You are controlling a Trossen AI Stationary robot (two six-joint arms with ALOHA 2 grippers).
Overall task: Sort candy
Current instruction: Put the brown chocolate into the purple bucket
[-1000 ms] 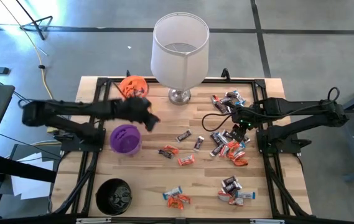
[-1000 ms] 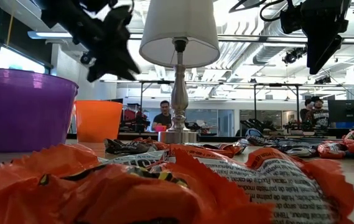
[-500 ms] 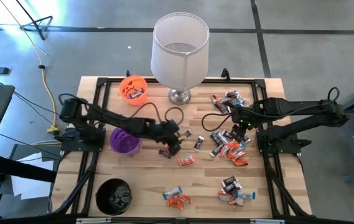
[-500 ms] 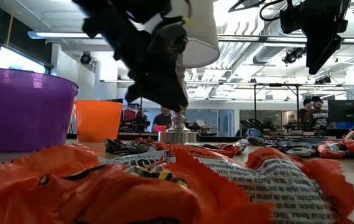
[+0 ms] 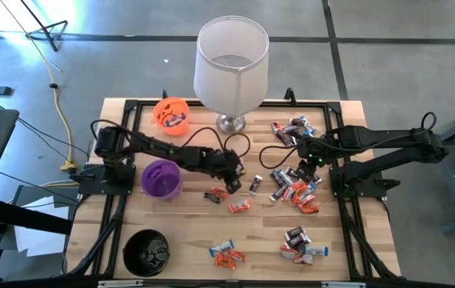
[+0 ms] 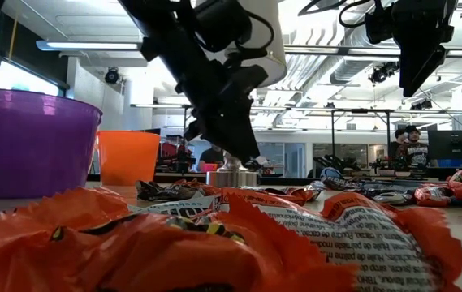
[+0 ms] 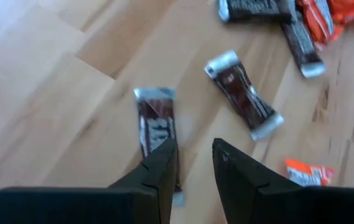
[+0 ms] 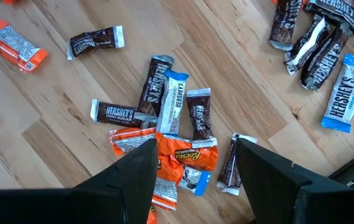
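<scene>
Pale wooden desk (image 5: 187, 232) with a black frame, on a grey concrete floor; open workshop with ceiling lights behind, seen in the low view.

Candy (image 5: 294, 189): small wrapped sweets in shiny orange-red, dark brown with silver ends, and silver-white-blue wrappers; main heap at centre right of the high view, a further cluster above it beside the lamp base, loose pieces in the middle, two small groups toward the lower edge; one dark brown bar (image 7: 156, 127) lies flat at frame centre of the left wrist view, a second one (image 7: 244, 96) to its right.

White-shaded lamp (image 5: 231, 62): upper centre of the desk.

Orange cup (image 5: 171, 112): upper left, wrappers inside; purple cup (image 5: 161, 178): left of centre; black cup (image 5: 147, 251): lower left.

Left claw (image 5: 233, 180): at desk centre, fingers narrowly parted, tips just above the end of the dark brown bar, nothing gripped.

Right claw (image 5: 310, 169): over the centre-right heap, fingers spread wide, nothing held.
</scene>
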